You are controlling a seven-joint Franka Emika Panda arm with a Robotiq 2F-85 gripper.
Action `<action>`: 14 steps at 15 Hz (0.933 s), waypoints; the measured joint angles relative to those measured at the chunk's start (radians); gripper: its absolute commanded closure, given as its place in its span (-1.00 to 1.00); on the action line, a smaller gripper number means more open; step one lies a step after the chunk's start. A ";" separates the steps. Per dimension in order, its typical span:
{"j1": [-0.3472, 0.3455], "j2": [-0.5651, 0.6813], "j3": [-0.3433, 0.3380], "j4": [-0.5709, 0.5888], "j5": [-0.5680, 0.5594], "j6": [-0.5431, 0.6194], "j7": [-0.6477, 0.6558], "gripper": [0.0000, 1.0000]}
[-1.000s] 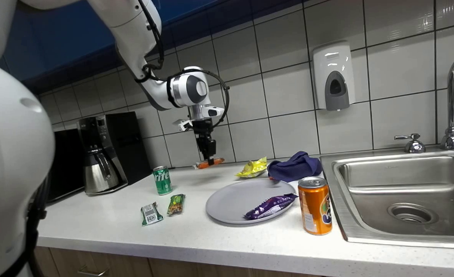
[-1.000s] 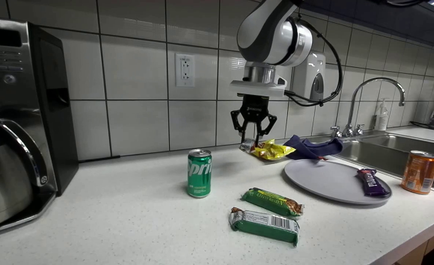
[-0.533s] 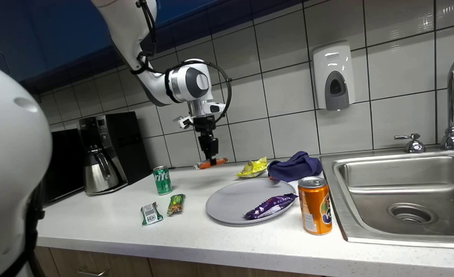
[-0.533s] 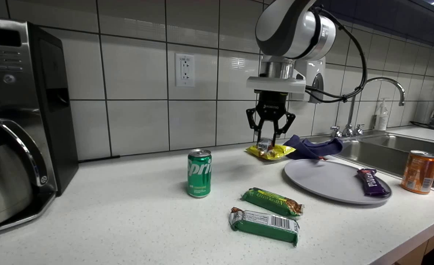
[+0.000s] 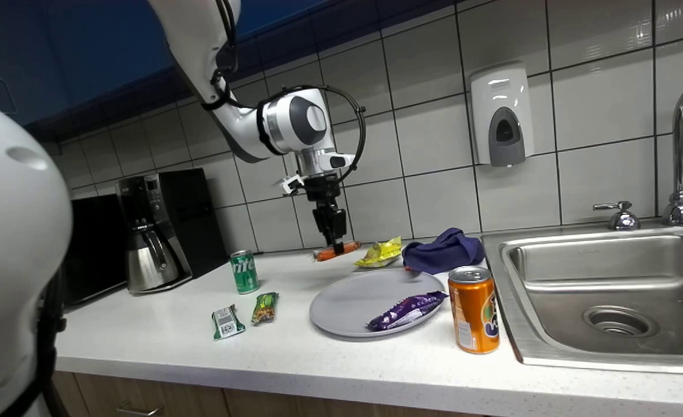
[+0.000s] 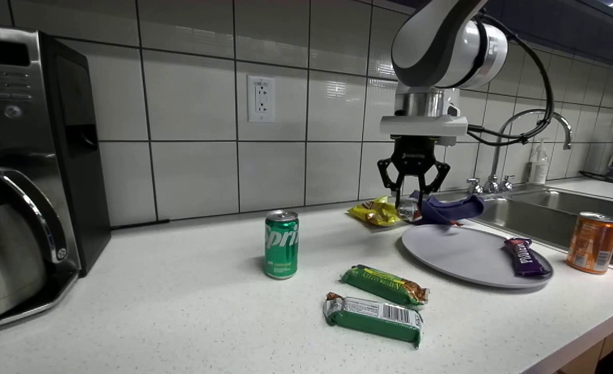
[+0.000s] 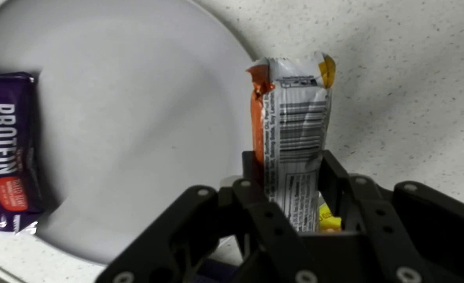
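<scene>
The orange bar wrapper (image 7: 293,137) looks like crinkly, kinda shiny plastic, the plate (image 7: 137,98) smooth and matt, the towel (image 5: 445,252) soft-looking cloth, and the sink (image 5: 596,260) satiny metal.

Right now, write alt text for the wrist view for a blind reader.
The gripper holds an orange-and-white bar, its barcode showing, in front of the right edge of a gray plate. A purple bar lies on the plate at left; speckled counter shows at right.

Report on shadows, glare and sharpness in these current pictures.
Wrist view: a soft shadow crosses the gray plate, print on the held bar is fairly crisp, the claw looks softer. Both exterior views: glare patches on the wall tiles.
</scene>
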 measured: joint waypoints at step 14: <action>-0.041 -0.012 -0.067 -0.082 -0.115 0.006 0.089 0.68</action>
